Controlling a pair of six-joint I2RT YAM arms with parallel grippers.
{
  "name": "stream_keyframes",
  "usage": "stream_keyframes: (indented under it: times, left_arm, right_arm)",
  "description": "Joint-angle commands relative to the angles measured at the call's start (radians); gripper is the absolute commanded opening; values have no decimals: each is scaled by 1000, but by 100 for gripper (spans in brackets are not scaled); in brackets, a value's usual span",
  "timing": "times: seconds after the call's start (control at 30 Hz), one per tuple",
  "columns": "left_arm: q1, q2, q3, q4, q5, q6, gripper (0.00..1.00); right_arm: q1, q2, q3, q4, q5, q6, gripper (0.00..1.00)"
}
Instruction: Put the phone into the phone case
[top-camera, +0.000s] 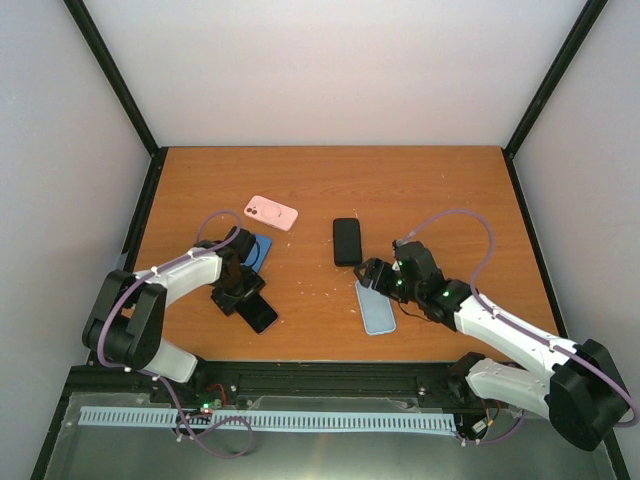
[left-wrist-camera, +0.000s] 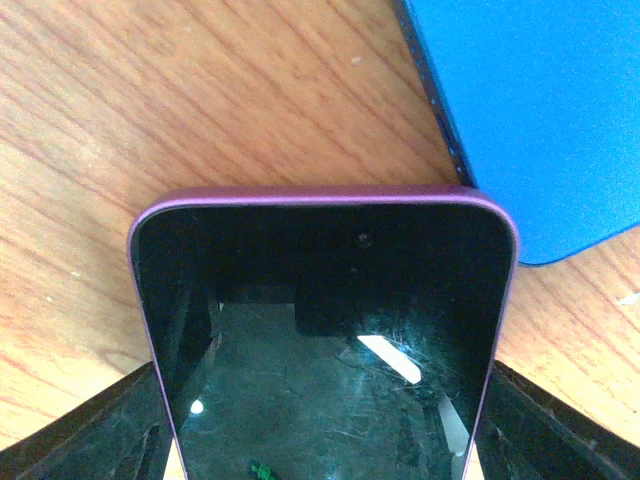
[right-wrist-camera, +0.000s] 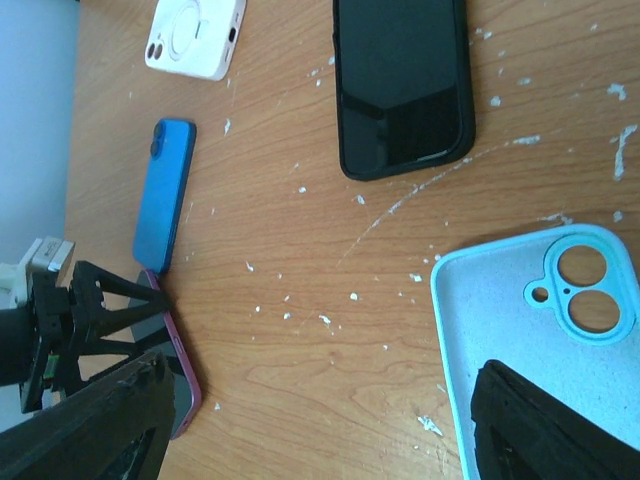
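A purple-edged phone (left-wrist-camera: 325, 330) lies screen-up on the table, also seen in the top view (top-camera: 258, 314). My left gripper (left-wrist-camera: 325, 440) straddles it, with a finger (left-wrist-camera: 90, 440) close against each long edge. The light blue phone case (right-wrist-camera: 530, 330) lies open side up, camera cut-out toward the far end, near the table's front centre (top-camera: 376, 308). My right gripper (right-wrist-camera: 320, 420) hovers at the case's far left corner and is open. One finger (right-wrist-camera: 540, 430) is over the case, the other (right-wrist-camera: 100, 420) over bare wood. Nothing is between them.
A black phone (top-camera: 347, 241) lies beyond the case. A pink case (top-camera: 271, 212) sits further back left. A blue phone (top-camera: 258, 250) lies face-down just beyond my left gripper (top-camera: 238, 297), close to the purple phone's far corner. White flecks dot the wooden table (top-camera: 450, 190).
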Motion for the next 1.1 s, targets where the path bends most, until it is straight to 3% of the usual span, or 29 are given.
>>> stream_keyframes:
  times: [0.0,0.23,0.73,1.07]
  left_arm:
    - [-24,67,-3,46,80,-50,79]
    - [-27,89,-29,76,92,-58,86]
    - [-63,177,-17,67,91,-79,85]
    - [-166,213,36,81,134,-139,75]
  right_arm:
    - [26,-10,-29,39,-1,-7,80]
    - [38,-8,-21,43,-1,-23,80]
    - [67,28,-7,59,20,-29,80]
    - [83,-5,-41,79,17,-49,80]
